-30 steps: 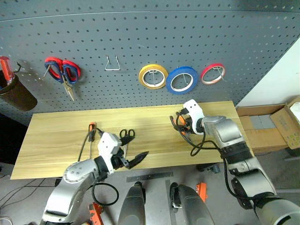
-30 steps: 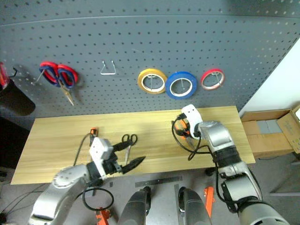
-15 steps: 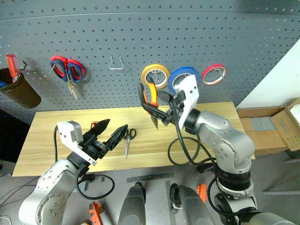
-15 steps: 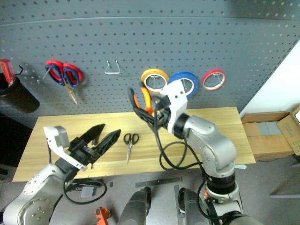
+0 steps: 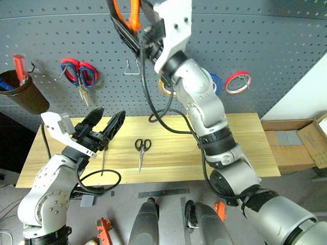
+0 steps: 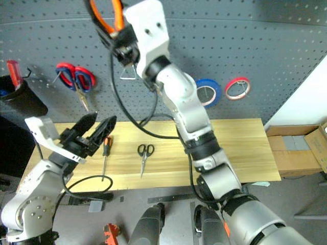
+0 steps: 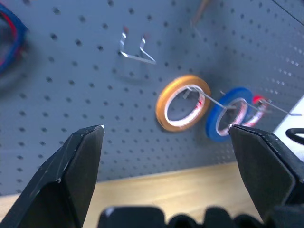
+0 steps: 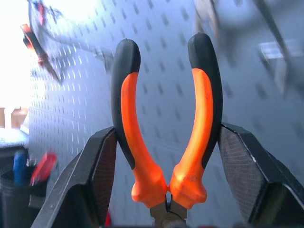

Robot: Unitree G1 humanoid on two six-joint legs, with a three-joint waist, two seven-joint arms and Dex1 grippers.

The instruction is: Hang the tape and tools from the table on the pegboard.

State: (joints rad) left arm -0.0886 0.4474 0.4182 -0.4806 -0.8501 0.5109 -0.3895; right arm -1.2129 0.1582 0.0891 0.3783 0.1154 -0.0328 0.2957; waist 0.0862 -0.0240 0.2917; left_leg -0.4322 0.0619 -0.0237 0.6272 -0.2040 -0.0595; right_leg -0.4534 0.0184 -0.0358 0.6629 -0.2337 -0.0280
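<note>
My right gripper (image 5: 134, 23) is raised high against the pegboard (image 5: 265, 41), shut on the orange-handled pliers (image 8: 164, 118), whose handles point upward. Just below them a bare wire hook (image 5: 133, 69) sticks out of the board. The blue tape (image 6: 207, 92) hangs on the board, partly behind my right arm. On the table (image 5: 245, 148) lie the black scissors (image 5: 142, 148) and the screwdriver (image 6: 105, 153). My left gripper (image 5: 104, 122) hovers open and empty over the table's left part, just above the screwdriver, facing the board.
Red-and-blue scissors (image 5: 77, 71), a yellow roll (image 7: 183, 102) and a thin red roll (image 5: 238, 81) hang on the board. A dark cup (image 5: 18, 94) with a red-handled tool hangs at far left. Cardboard boxes (image 5: 306, 140) stand on the floor at right.
My right arm has swung up and leftward, carrying the pliers from the table's right part to high in front of the pegboard. My left gripper, still open, has risen off the table.
</note>
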